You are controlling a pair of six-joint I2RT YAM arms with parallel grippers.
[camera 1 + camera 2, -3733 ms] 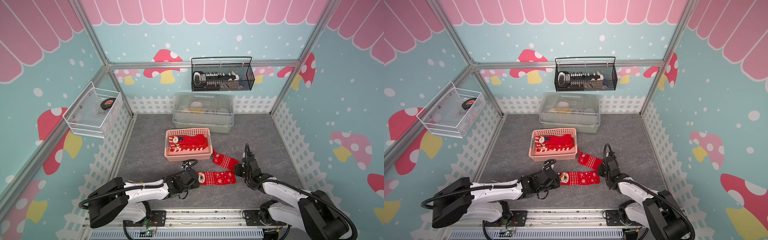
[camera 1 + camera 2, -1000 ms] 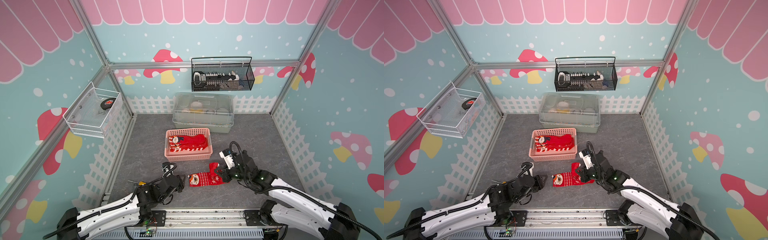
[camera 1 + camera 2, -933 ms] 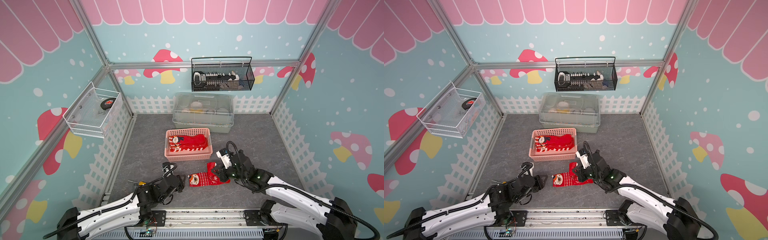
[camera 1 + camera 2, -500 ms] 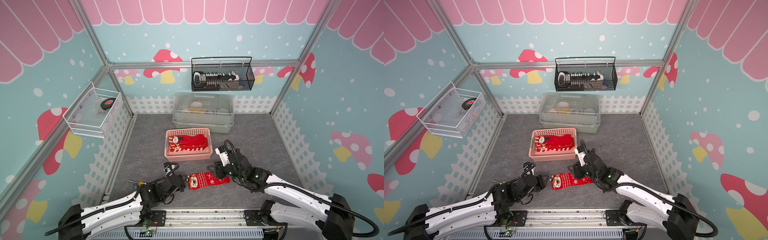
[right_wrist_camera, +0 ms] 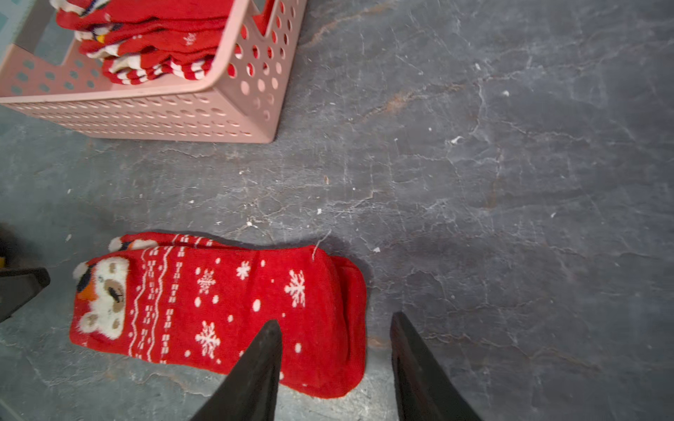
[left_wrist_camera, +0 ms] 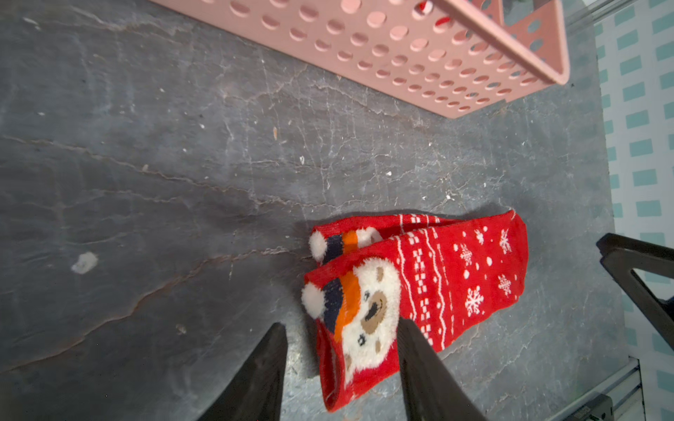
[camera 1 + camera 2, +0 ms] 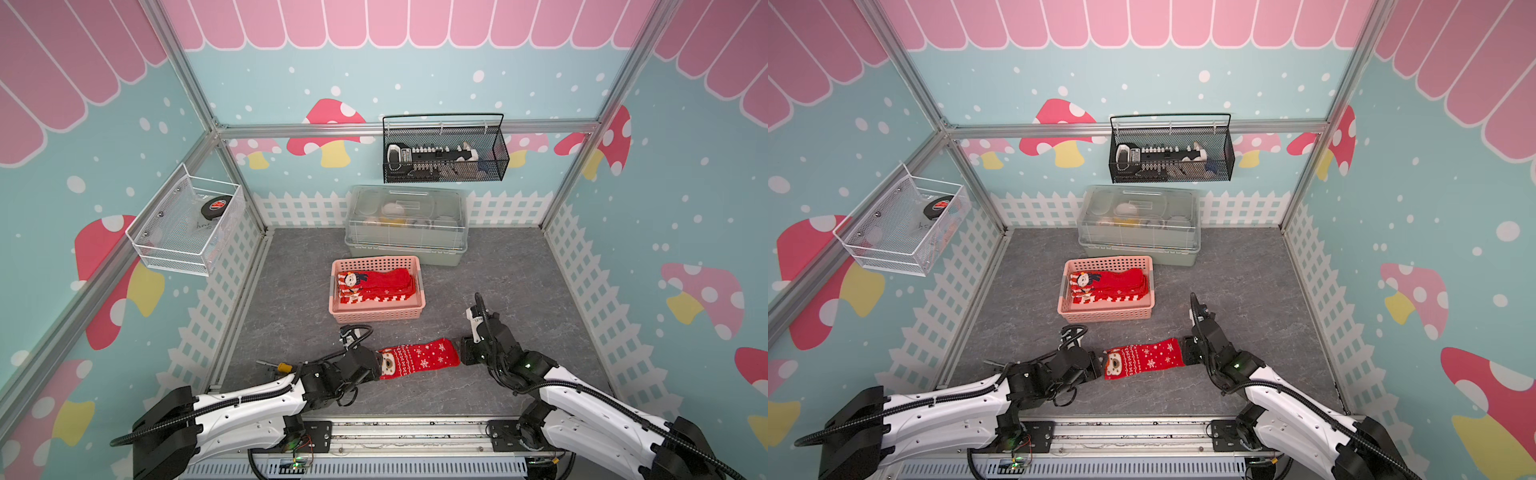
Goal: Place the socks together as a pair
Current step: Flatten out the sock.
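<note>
I am looking down at the grey surface (image 7: 498, 291), where the pink basket (image 7: 376, 316) is sitting about the middle, carrying a stack of other red socks (image 7: 376, 286). Between the basket's front wall and the front edge of the surface, apart from both, the two bear socks (image 7: 419, 359) are lying one on top of the other. Their cuffs are pointing toward the left edge and their toes toward the right edge. The lower sock is peeking out along the side facing the basket, so to my eye the pairing is looking close to done.

The left claw (image 6: 340, 323) is hanging at the cuff end with its jaws spread. The cuff is lying between the fingers (image 6: 419, 364), and I am seeing nothing pinched. The right claw (image 5: 334, 317) is likewise spread at the toe end (image 5: 350, 328). One of its fingers (image 5: 255, 364) is over the sock and the other over bare surface, and I cannot tell whether either is touching.

I am expecting these socks to be handling light, limp and slightly grippy, draping from any single hold. I am also expecting the upper layer to be sliding off the lower one if I am catching only that. I am judging the best hold to be a pinch through both layers at the cuff beside the fluffy bear face (image 6: 368, 310), with a second pinch at the toes to keep the stack flat.
</note>
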